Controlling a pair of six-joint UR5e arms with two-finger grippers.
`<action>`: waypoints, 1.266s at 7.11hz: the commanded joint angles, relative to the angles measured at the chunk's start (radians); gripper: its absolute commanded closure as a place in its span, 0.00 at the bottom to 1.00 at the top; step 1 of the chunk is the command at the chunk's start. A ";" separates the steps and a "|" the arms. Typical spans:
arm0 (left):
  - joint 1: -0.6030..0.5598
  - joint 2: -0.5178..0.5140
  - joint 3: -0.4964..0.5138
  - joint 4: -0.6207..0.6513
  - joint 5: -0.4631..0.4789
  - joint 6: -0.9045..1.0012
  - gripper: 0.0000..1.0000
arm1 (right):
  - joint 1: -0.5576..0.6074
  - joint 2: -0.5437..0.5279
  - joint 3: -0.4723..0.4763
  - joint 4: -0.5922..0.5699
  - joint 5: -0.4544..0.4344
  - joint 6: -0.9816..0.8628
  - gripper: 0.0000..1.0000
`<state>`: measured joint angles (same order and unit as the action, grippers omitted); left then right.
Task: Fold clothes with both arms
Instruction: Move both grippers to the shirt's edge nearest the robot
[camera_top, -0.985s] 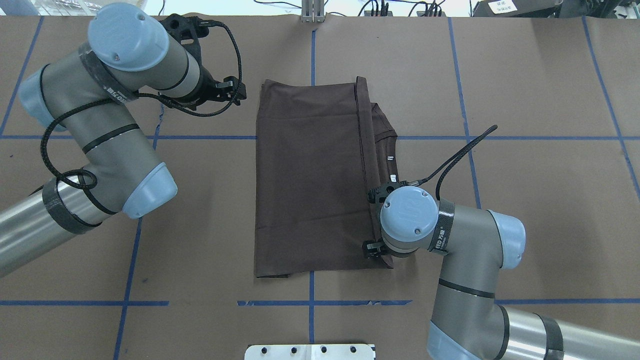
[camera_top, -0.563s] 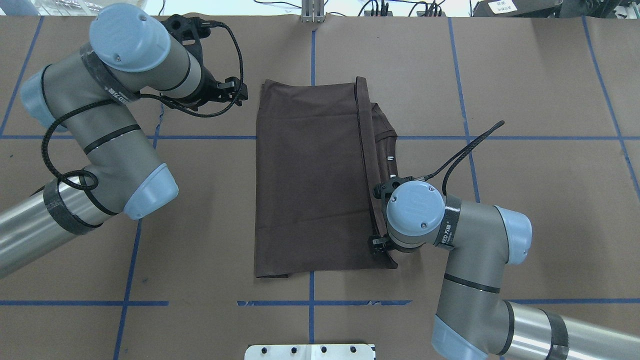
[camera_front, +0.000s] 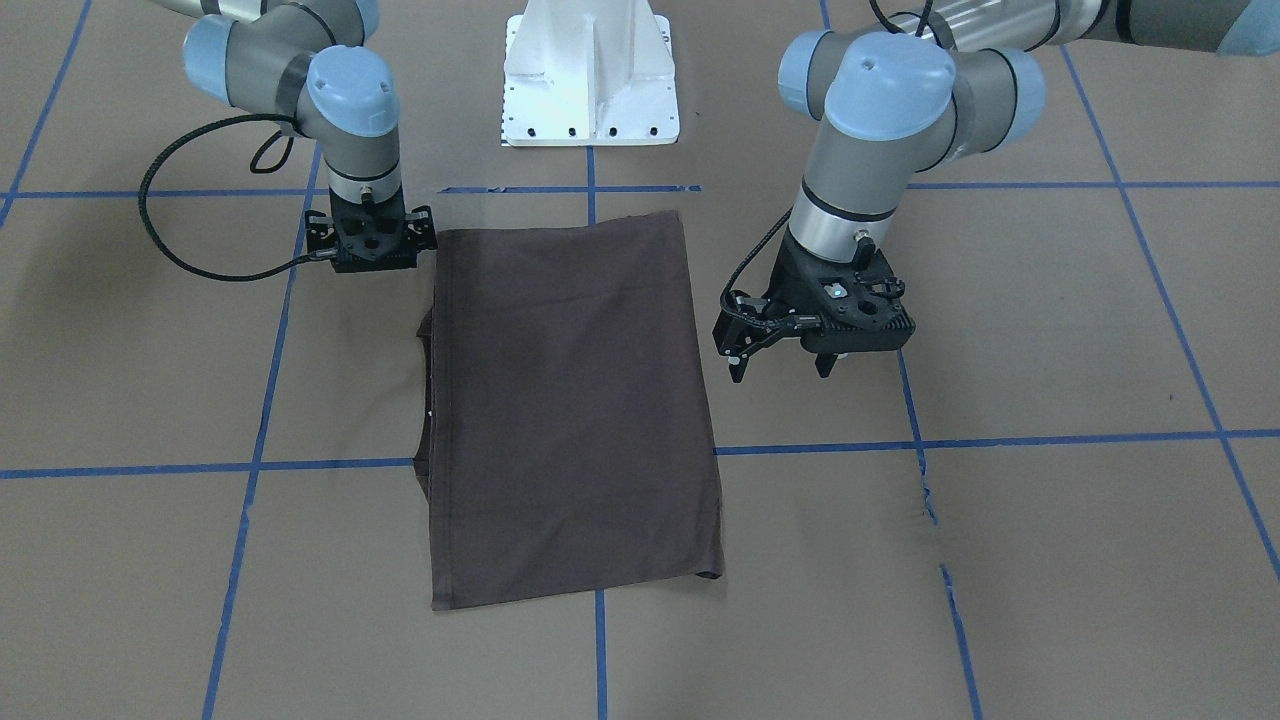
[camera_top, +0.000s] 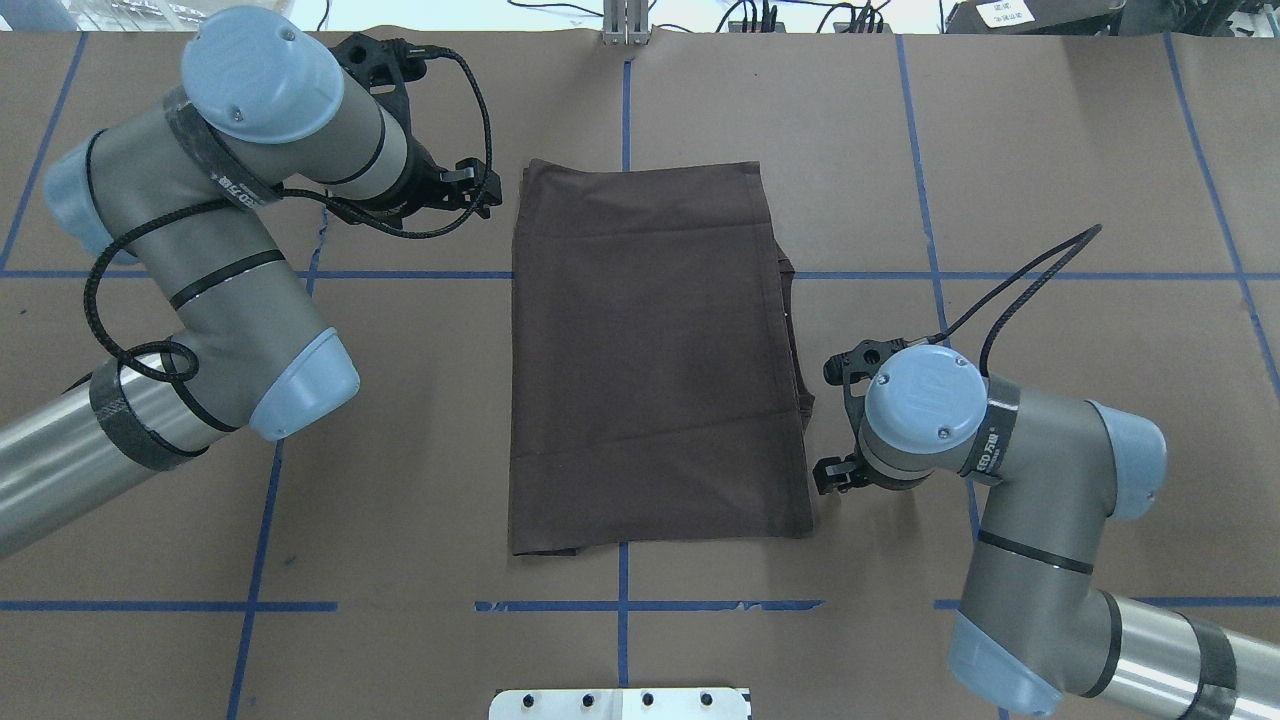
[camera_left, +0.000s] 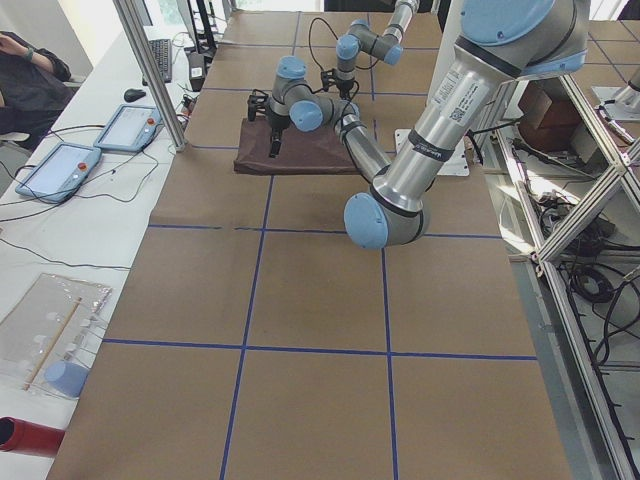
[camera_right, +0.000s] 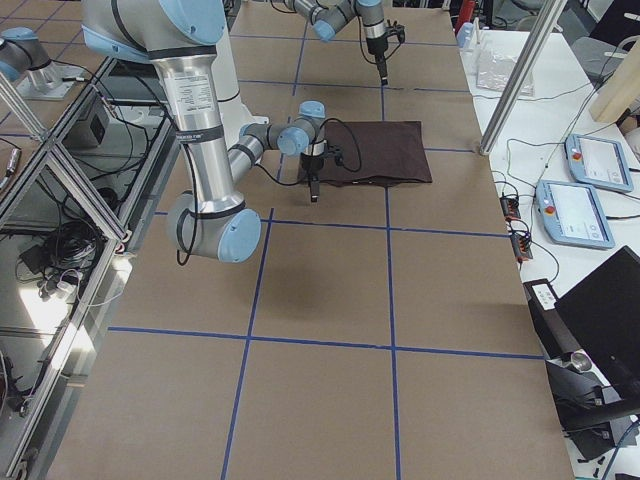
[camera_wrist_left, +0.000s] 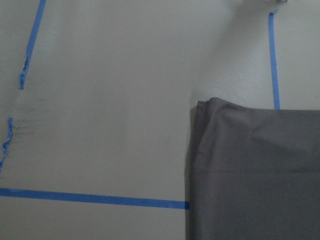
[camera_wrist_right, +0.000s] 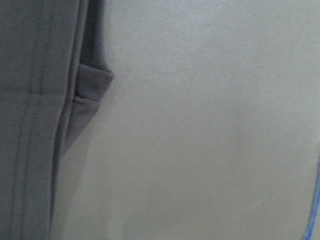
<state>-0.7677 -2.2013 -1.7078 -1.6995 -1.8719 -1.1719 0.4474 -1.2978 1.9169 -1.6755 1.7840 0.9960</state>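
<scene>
The dark brown T-shirt (camera_top: 650, 350) lies folded into a flat rectangle at the table's middle; it also shows in the front view (camera_front: 570, 400). Its collar, tag and logo are hidden under the top layer. My left gripper (camera_front: 780, 366) is open and empty, hovering just off the shirt's far left corner (camera_wrist_left: 210, 107); it also shows in the overhead view (camera_top: 476, 186). My right gripper (camera_front: 372, 262) points down at the bare table just right of the shirt's near right edge (camera_wrist_right: 75, 100), apart from it. It is open.
The white pedestal base (camera_front: 590, 90) stands at the robot's edge of the table. Blue tape lines (camera_top: 625, 605) cross the brown table cover. Tablets (camera_right: 585, 215) and cables lie on the side bench. A person (camera_left: 30, 80) sits beyond the table's far side.
My right gripper has moved right, off the shirt. The top layer now reaches further right and covers the collar and tag. The left arm has barely moved.
</scene>
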 joint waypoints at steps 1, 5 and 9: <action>0.007 0.002 -0.001 -0.003 -0.004 0.000 0.00 | 0.069 0.041 0.024 0.003 0.043 -0.014 0.00; 0.255 0.171 -0.113 -0.155 0.019 -0.483 0.00 | 0.097 0.094 0.131 0.007 0.101 0.028 0.00; 0.523 0.170 -0.106 -0.149 0.160 -0.796 0.06 | 0.120 0.123 0.140 0.007 0.118 0.038 0.00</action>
<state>-0.3019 -2.0296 -1.8297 -1.8491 -1.7392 -1.9161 0.5605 -1.1765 2.0533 -1.6692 1.9001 1.0331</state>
